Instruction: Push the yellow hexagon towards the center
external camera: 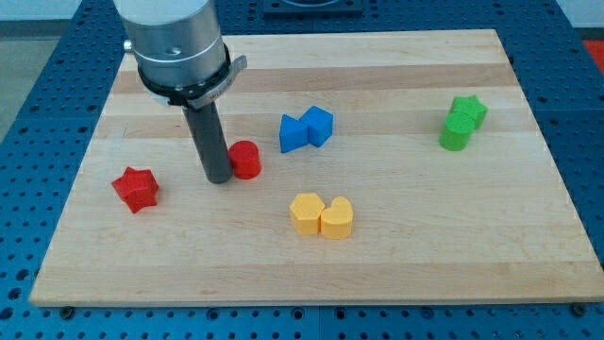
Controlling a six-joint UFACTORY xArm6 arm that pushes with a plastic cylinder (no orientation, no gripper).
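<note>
The yellow hexagon (306,212) lies on the wooden board (396,264) a little below the middle, touching a yellow heart-shaped block (337,218) on its right. My tip (219,177) rests on the board to the upper left of the hexagon, about a block's width and a half away. It stands right next to the left side of a red cylinder (246,160).
A red star (136,188) lies at the view's left. Two blue blocks (306,128) touch each other above the middle. A green star (468,110) and a green cylinder (456,135) sit together at the view's right.
</note>
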